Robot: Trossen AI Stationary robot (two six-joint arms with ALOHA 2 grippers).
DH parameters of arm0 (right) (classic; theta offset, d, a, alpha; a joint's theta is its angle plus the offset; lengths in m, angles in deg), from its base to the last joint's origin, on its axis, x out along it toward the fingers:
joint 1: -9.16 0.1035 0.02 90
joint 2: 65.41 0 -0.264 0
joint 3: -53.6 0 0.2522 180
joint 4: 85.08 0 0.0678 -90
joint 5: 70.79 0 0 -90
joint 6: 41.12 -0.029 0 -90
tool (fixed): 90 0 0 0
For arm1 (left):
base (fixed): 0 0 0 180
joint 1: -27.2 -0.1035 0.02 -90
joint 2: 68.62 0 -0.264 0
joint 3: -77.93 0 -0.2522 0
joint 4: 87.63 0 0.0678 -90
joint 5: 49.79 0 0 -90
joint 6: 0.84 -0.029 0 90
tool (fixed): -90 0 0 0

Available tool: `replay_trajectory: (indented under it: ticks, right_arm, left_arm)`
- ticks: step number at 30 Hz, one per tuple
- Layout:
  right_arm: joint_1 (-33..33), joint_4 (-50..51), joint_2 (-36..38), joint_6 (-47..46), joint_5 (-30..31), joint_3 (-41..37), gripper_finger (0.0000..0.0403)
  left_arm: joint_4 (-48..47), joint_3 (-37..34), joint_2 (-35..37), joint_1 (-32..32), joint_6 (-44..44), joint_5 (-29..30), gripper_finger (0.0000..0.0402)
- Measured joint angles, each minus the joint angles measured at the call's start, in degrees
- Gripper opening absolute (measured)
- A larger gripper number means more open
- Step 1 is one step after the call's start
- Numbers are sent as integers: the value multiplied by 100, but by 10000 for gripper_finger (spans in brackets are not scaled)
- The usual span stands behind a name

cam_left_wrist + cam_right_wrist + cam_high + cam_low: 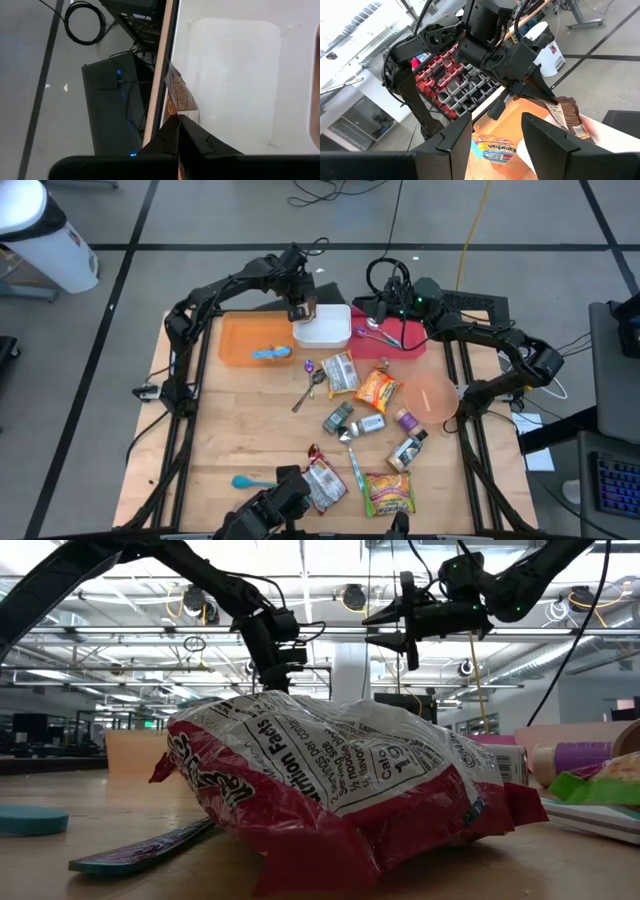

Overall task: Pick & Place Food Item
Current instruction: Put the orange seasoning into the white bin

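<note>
Brown snack packet [568, 116] hangs pinched in the left gripper [300, 311] over the white container [322, 327]; right jaws spread.

Small brown-and-orange foil snack packet [566, 118] pinched at its top edge by left gripper [300, 311], hanging upright over the white square plastic container [328, 330] (far edge of table); printed label side visible, lower end crumpled.

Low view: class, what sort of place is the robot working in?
Probably an open-plan lab or workshop: exposed ceiling ducts, cables trailing over the floor, and a red parts rack behind the arms.
</note>
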Motion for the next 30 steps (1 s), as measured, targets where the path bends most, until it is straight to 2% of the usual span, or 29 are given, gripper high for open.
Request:
replay_trajectory:
  ticks: [13, 30]
  right_arm:
    - [4, -1, 0, 0, -21, 0, 164]
    - [7, -2, 0, -20, -44, 0, 164]
  left_arm:
    - [24, 0, 0, 66, -106, 50, 4]
    - [20, 0, 2, 63, 9, 52, 55]
